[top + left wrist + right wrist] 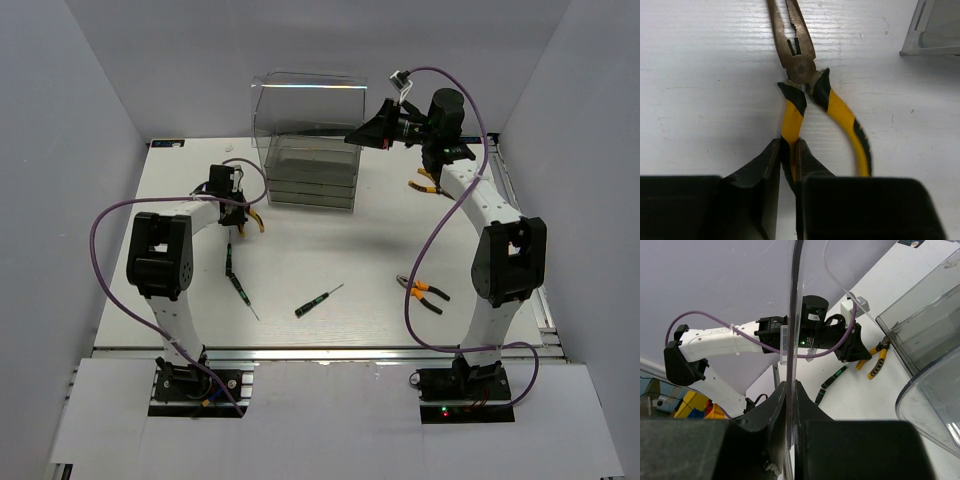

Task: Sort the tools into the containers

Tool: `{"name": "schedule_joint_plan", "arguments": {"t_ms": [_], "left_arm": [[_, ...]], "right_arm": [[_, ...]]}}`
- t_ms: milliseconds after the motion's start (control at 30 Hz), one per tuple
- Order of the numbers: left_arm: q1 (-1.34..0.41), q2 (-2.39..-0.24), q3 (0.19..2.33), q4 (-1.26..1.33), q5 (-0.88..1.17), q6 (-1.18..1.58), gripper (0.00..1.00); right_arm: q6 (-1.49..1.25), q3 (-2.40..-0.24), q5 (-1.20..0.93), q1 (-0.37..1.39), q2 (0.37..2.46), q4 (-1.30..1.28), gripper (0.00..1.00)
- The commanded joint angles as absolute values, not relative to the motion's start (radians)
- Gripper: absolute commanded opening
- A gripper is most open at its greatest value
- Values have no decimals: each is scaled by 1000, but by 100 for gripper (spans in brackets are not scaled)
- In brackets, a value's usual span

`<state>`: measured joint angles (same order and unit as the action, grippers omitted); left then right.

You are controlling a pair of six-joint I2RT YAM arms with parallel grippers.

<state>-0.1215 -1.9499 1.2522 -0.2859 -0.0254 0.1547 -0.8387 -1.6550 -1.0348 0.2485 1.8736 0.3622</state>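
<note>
At the left gripper (789, 160): jaws pinched tight on one handle of small needle-nose pliers with yellow-orange and black grips (801, 67), nose pointing away, other handle splayed free, on or just above the white table (705, 75), impossible to tell which. At the right gripper (791, 407): jaws closed flat on the edge of a thin clear plastic panel (793, 315), apparently the curved cover of the tall smoky-grey clear plastic box (305, 110), held up over its stacked shallow drawers (312, 185). Further out, loose on the table: a second pair of orange-handled pliers (424, 292) near the right arm, a third pair (428, 184) half hidden behind that arm, a slim black-green screwdriver with a thin metal shaft (318, 302) at centre front, and at least one more screwdriver (240, 290) beside the left arm. Nothing discernible inside the drawers through the tinted plastic. Looks barely begun, then: one tool gripped near the box's front left corner, none visibly stowed, at least four left to collect. As for writing: only a small white sticker (814, 317) on the left arm's wrist, too small to read; no brand legible anywhere.
</note>
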Motion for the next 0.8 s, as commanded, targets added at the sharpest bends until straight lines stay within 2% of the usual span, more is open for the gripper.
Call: {"name": "schedule_joint_plan", "arguments": {"t_ms": [0, 67, 167, 333, 533, 767], "left_arm": [[-123, -1951, 1256, -299, -25, 167, 17], [-123, -1927, 1241, -299, -11, 166, 6], [-123, -1859, 1223, -299, 0, 187, 0], [-123, -1700, 1160, -292, 162, 300, 0], [-123, -1444, 970, -196, 372, 463, 0], [-123, -1272, 776, 77, 567, 704, 0]], "right_arm": [[-827, -1713, -1009, 221, 1844, 456, 11], [-827, -1712, -1009, 221, 1841, 456, 11], [-828, -1709, -1009, 219, 1838, 456, 11], [-828, -1706, -1008, 218, 1836, 456, 11], [-831, -1703, -1008, 215, 1838, 460, 11], [-838, -1706, -1009, 216, 1842, 462, 10]]}}
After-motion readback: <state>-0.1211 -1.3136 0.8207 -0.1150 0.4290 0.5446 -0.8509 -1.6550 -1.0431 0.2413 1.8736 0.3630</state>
